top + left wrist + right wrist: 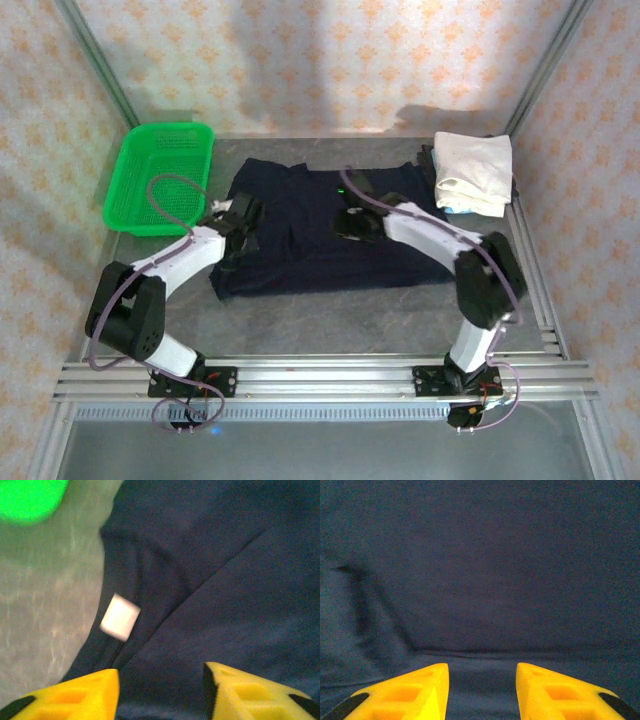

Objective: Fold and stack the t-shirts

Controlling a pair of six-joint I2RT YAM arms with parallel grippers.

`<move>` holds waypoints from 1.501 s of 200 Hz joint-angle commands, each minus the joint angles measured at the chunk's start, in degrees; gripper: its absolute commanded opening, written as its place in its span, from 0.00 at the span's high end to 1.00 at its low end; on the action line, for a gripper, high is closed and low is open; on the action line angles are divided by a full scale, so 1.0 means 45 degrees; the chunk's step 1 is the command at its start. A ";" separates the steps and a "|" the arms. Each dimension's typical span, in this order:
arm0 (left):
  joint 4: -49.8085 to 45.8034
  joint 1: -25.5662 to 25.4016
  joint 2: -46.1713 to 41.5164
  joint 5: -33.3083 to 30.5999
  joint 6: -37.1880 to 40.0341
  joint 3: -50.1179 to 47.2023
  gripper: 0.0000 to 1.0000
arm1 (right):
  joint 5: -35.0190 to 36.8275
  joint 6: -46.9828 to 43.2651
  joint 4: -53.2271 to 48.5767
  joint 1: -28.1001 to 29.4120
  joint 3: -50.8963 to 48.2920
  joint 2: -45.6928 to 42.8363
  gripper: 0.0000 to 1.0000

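Observation:
The dark navy t-shirt (310,255) lies spread flat across the middle of the table, with a fold line running over it. Its collar with a white label (120,616) shows in the left wrist view. My left gripper (243,215) hovers over the shirt's left side near that collar, jaws apart, with only flat cloth (225,580) under them (162,672). My right gripper (350,222) sits over the shirt's middle, also open (482,667) above smooth navy cloth (480,570). The white t-shirt (472,172) rests as a folded bundle at the back right.
A green mesh basket (160,175) stands at the back left, close to the shirt's left edge. Bare grey table (330,320) runs between the shirt and the arm bases. Patterned walls and metal posts close in the sides and back.

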 commanded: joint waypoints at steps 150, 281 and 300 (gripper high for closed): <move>0.0278 0.1369 0.1481 0.1042 -0.0028 -0.0658 0.71 | 0.0580 -0.2239 -0.2493 0.1447 0.7892 0.7415 0.80; 0.0032 0.1842 0.1274 0.0996 0.0168 -0.1070 0.73 | 0.2501 -0.1281 -0.0687 0.0943 0.4728 0.4965 1.00; -0.0017 0.1863 0.1074 0.0971 0.0096 -0.1265 0.73 | 0.2478 -0.1163 -0.0804 0.0775 0.4707 0.5255 1.00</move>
